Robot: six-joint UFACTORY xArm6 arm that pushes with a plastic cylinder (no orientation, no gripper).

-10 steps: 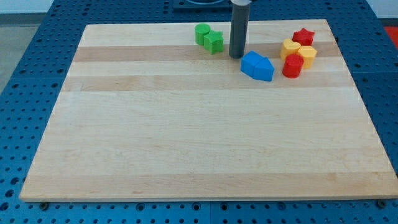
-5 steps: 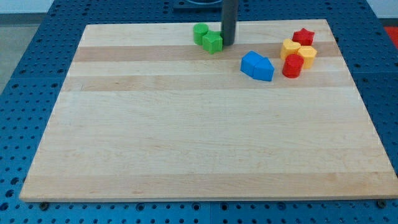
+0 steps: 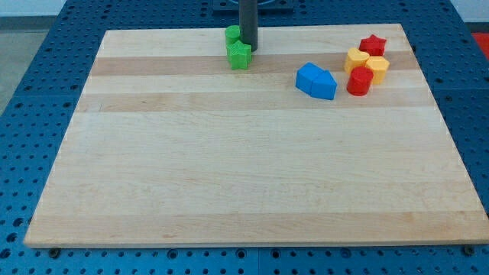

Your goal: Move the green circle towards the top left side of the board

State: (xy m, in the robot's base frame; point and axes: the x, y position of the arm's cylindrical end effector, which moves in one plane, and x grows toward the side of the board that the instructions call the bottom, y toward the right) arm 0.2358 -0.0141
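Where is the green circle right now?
The green circle sits near the board's top edge, left of centre, just above the green star, with my tip at its right.

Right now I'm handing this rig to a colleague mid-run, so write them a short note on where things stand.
My tip is down at the view's top edge, pressed against the right side of two green blocks.
The green circle sits at the top edge, the green star just below it, touching.
Both have slid leftward in the last second.
Left: the pair is only around top centre; keep pushing left along the top edge toward the corner.
Blue blocks and the red and yellow cluster are untouched at the top right.
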